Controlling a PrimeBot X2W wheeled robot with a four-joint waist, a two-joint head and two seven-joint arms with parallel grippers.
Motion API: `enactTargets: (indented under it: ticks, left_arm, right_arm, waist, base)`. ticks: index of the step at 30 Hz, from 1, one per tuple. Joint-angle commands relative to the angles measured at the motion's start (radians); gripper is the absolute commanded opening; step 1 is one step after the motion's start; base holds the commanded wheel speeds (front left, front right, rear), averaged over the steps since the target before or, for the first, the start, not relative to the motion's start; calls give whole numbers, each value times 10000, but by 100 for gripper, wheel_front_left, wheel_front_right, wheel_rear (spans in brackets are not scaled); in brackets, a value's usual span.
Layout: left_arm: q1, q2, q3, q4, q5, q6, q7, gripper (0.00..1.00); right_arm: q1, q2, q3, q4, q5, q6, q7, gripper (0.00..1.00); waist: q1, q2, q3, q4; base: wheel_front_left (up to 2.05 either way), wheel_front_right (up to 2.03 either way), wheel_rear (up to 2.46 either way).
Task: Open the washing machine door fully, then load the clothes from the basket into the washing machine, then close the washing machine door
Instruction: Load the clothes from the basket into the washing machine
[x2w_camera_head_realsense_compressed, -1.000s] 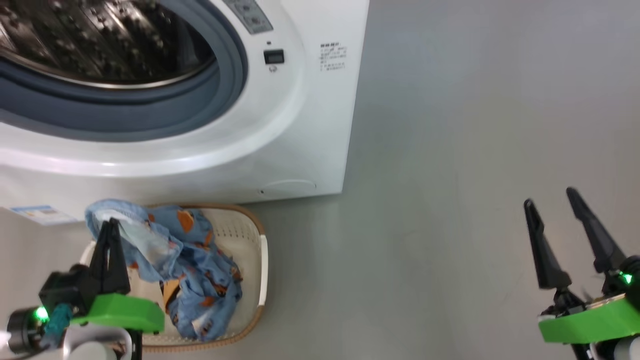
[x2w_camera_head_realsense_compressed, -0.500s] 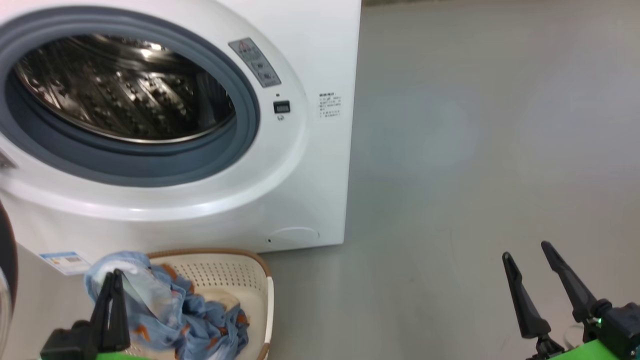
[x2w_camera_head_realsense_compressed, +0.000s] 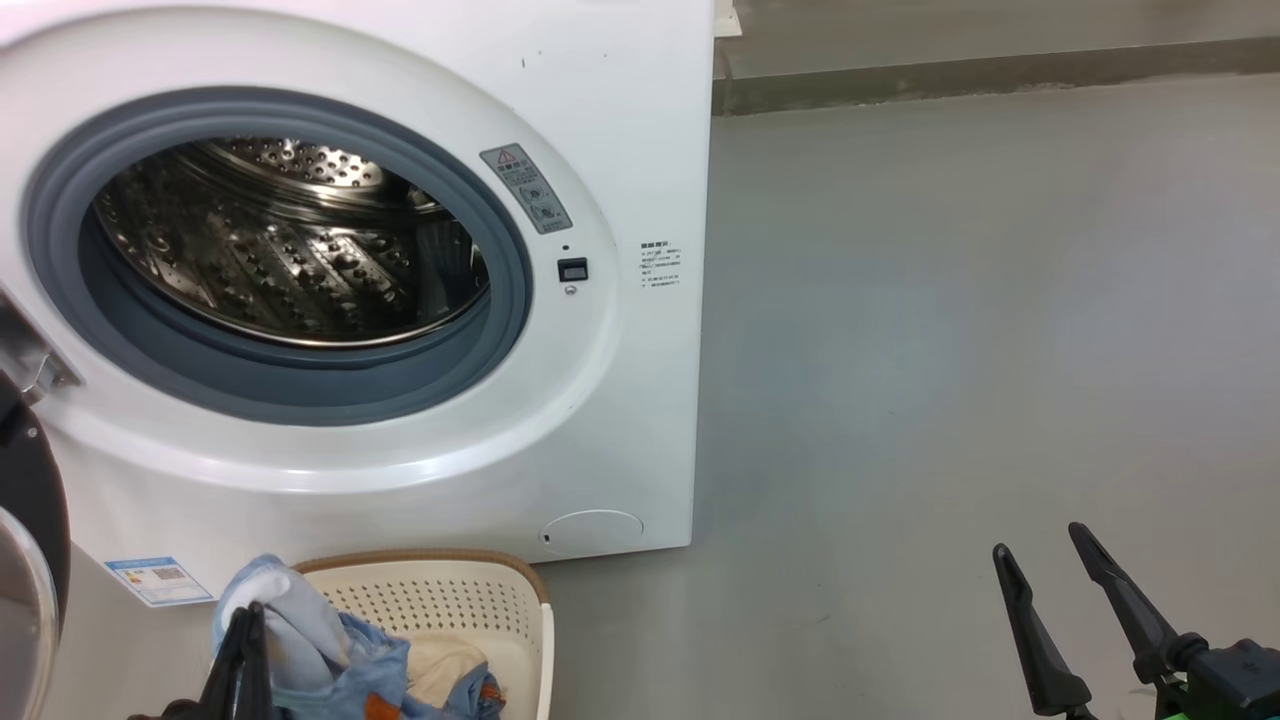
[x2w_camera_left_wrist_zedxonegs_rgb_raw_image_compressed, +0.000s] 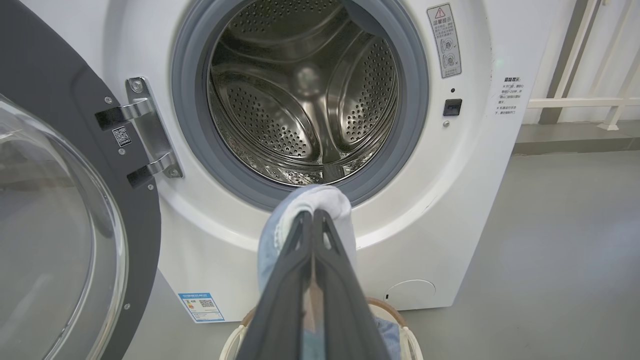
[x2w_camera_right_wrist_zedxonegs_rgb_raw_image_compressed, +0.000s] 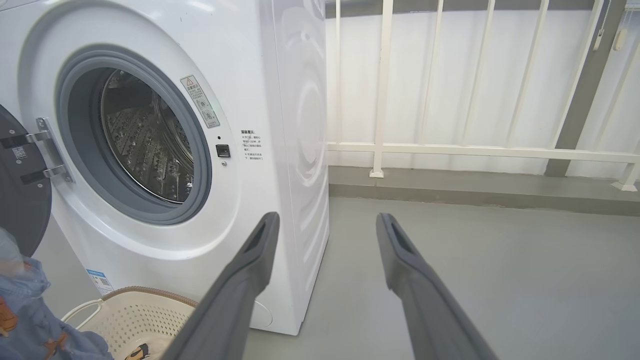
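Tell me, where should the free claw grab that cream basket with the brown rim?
Probably the right-side brown rim of the cream perforated plastic basket, from above with the open right gripper, one finger inside, one outside: its top is open and the light blue clothes heap on its left.

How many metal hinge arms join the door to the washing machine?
2. The upper hinge arm and the lower hinge arm sit one above the other, between the door and the drum. None seems hidden.
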Motion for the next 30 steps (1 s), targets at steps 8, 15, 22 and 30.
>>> enactTargets:
  ticks: [8,15,22,30]
  left_arm:
    - [-101,265,342,-489,-71,183,67,0]
    - [-120,276,322,-489,-239,144,122,0]
    - [-206,258,234,-357,-331,122,141,0]
    - [-818,180,216,234,-624,33,245,0]
  right_arm:
    - [-60,-79,262,-237,-79,16,-48,100]
    - [-71,-53,249,-215,-71,16,-48,100]
    - [-98,-68,206,-236,-43,16,-48,100]
    - [-120,-100,239,-257,-6,16,-48,100]
  waist:
    - [1,-1,-8,-57]
    - [1,-1,-19,-72]
    - [1,-1,-13,-43]
    - [1,-1,142,-66]
  base:
    - [0,0,0]
    - [0,0,0]
    - [0,0,0]
    - [0,0,0]
